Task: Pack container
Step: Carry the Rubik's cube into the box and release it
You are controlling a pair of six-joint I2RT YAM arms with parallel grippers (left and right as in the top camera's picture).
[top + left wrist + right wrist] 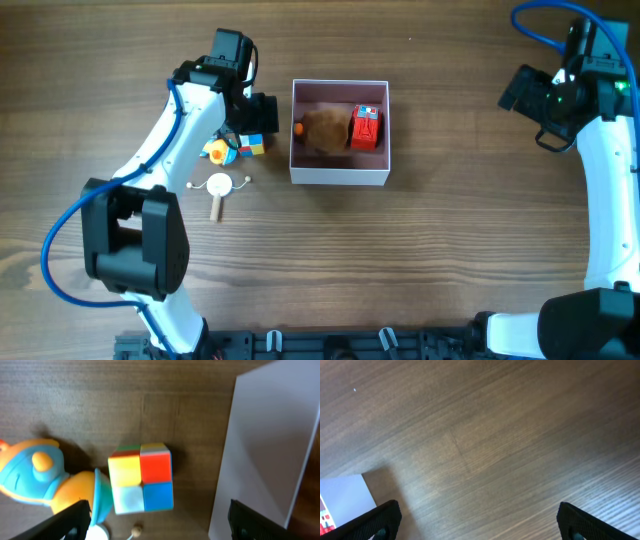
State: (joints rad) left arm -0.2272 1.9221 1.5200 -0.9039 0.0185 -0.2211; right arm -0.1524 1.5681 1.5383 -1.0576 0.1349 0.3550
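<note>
1. Above the multicoloured cube (141, 477), the left claw (159, 522) hangs spread wide and empty; the container (340, 178) sits just to its right.
2. Already packed: brown plush (322, 128), red toy (365, 127).
3. Seemingly unpacked: cube, blue-orange toy (35, 477), wooden piece (218, 188).
4. Far right, the right claw (480, 527) gapes, idle.

the left arm (175, 130) is wearing smooth white shells along its links, with bulky black housings at the joints, the largest being a rounded black block (135, 235) near its base. a thin blue cable (48, 255) is looping out beside it. the right arm (605, 190) is showing the same white and black, with a second blue cable (520, 22) curving above its wrist, where a small green light (560, 97) is glowing. the left claw (160, 525) and right claw (475, 522) are showing matte black, wedge-shaped fingers (70, 522).
</note>
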